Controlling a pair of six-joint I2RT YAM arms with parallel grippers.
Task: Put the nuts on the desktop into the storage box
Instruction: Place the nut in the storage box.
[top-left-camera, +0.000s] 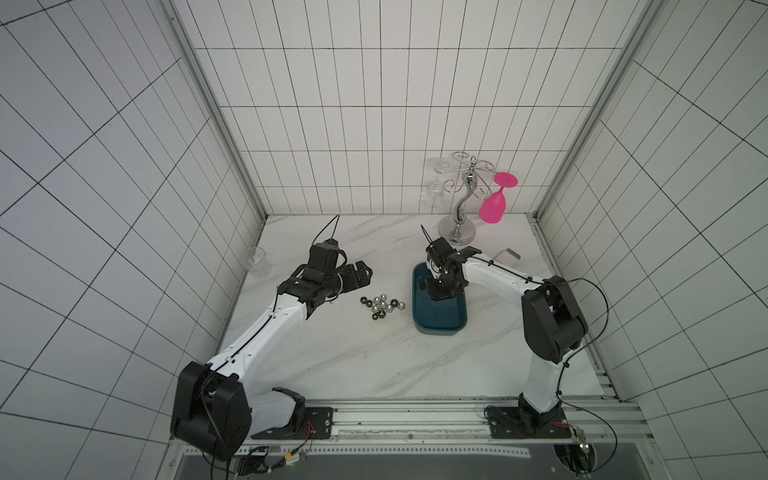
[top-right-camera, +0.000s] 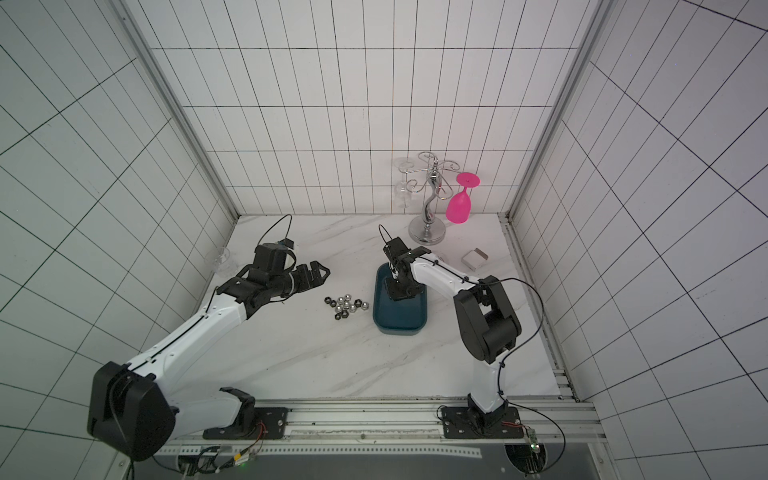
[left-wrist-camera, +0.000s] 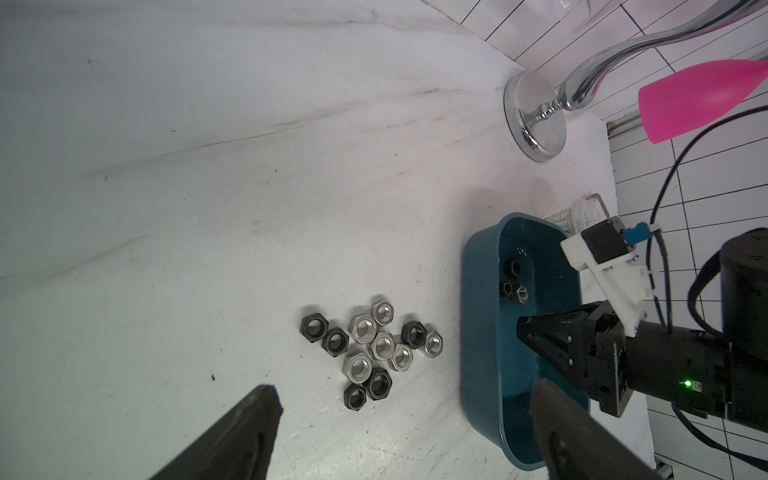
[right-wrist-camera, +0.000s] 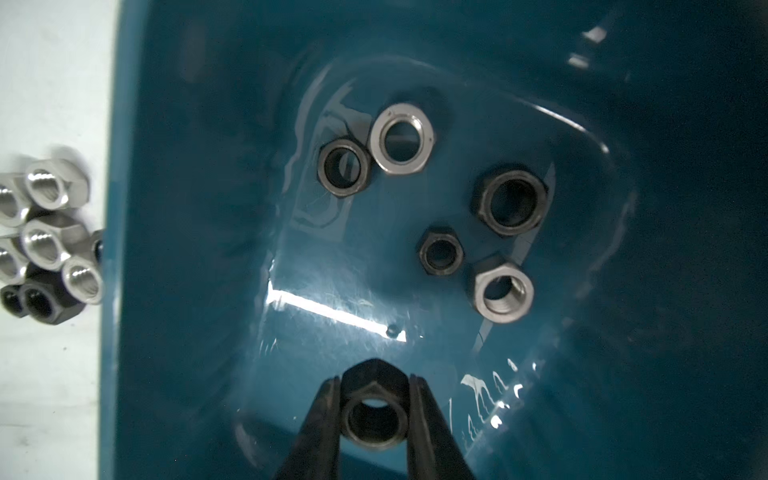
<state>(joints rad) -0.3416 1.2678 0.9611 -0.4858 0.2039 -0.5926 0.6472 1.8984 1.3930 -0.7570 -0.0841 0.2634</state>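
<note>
In both top views one storage box (top-left-camera: 440, 322) (top-right-camera: 401, 322) sits on the worktop (top-left-camera: 332, 365) (top-right-camera: 291, 365) right of centre, long side running near to far, and one heap of nuts (top-left-camera: 380, 306) (top-right-camera: 345, 306) lies just left of it, apart from its wall. The left fingers (top-left-camera: 360, 272) stand left of and a little beyond the heap, spread, with nothing between them. The right fingers (top-left-camera: 436, 291) point down into the far end of the box. Far right stands one wire rack (top-left-camera: 457, 232) carrying one pink glass (top-left-camera: 492, 205) and one clear glass (top-left-camera: 434, 193). One clear cup (top-left-camera: 257, 259) stands at the left wall and one small white box (top-right-camera: 473, 259) right of the storage box. The left wrist view gives the count of the heap (left-wrist-camera: 374, 353) — eleven nuts, six silver and five black, packed so that neighbours touch. Both left fingers (left-wrist-camera: 232, 436) show wide apart and empty, and three nuts show inside the box (left-wrist-camera: 482, 332), two black and one silver. In the right wrist view five nuts lie loose on the box floor (right-wrist-camera: 208, 249), three black and two silver. One silver and one black touch. The right fingers (right-wrist-camera: 322, 415) are closed onto a sixth, a black nut (right-wrist-camera: 376, 419) clamped by its flats, its hole facing the camera — whether it touches the floor I cannot tell. Part of the heap (right-wrist-camera: 45, 241) shows outside the left wall.
</note>
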